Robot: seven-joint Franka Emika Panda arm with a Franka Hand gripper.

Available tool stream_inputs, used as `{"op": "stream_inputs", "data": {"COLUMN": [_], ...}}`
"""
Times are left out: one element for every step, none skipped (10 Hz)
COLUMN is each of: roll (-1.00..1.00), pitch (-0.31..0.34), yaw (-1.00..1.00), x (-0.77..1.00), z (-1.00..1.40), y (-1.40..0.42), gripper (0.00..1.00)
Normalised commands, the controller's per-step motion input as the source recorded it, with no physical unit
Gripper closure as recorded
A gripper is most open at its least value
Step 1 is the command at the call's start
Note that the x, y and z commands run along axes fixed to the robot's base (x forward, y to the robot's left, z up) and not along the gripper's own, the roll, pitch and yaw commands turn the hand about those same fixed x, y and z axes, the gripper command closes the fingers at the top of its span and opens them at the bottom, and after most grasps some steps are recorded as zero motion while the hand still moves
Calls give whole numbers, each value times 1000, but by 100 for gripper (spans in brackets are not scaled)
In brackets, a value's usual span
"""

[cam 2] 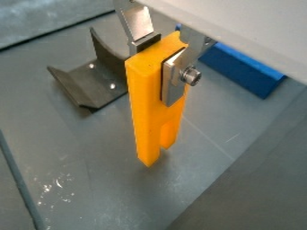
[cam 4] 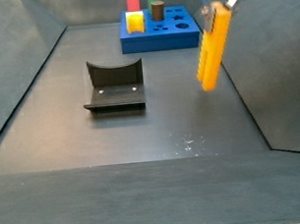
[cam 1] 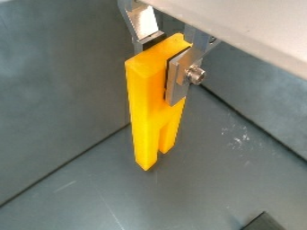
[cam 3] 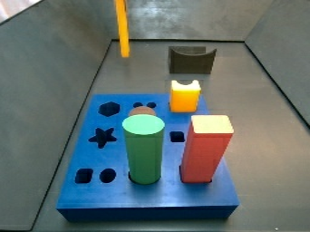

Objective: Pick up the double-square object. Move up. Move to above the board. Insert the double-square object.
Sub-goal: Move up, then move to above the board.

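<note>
The double-square object (cam 1: 150, 117) is a tall orange-yellow bar that stands upright, with my gripper (cam 1: 162, 58) shut on its upper end; both wrist views show a silver finger plate on each side (cam 2: 159, 58). In a side view the bar (cam 4: 212, 49) hangs under the gripper (cam 4: 219, 1), to the right of the fixture and the blue board (cam 4: 186, 37). Whether its lower end touches the floor I cannot tell. In a side view the bar (cam 3: 121, 32) runs off the top edge, behind the board (cam 3: 85, 149), and the gripper is out of frame.
On the board stand a green cylinder (cam 3: 144, 149), a red square block (cam 3: 208, 149) and a short yellow peg (cam 3: 183, 95). The dark fixture (cam 4: 115, 87) sits on the floor beside the bar, also seen as the fixture (cam 2: 90, 76). Grey walls enclose the floor.
</note>
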Motion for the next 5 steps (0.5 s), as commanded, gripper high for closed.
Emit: {"op": "stream_inputs", "data": {"roll": [59, 160, 159, 153, 140], "pitch": [86, -26, -20, -21, -19], "yaw": [-4, 147, 141, 109, 87], "x": [-5, -104, -112, -110, -106], "z": [223, 1000, 1000, 1000, 1000], "y": [23, 10, 5, 3, 1], "gripper": [100, 100, 100, 100, 100]}}
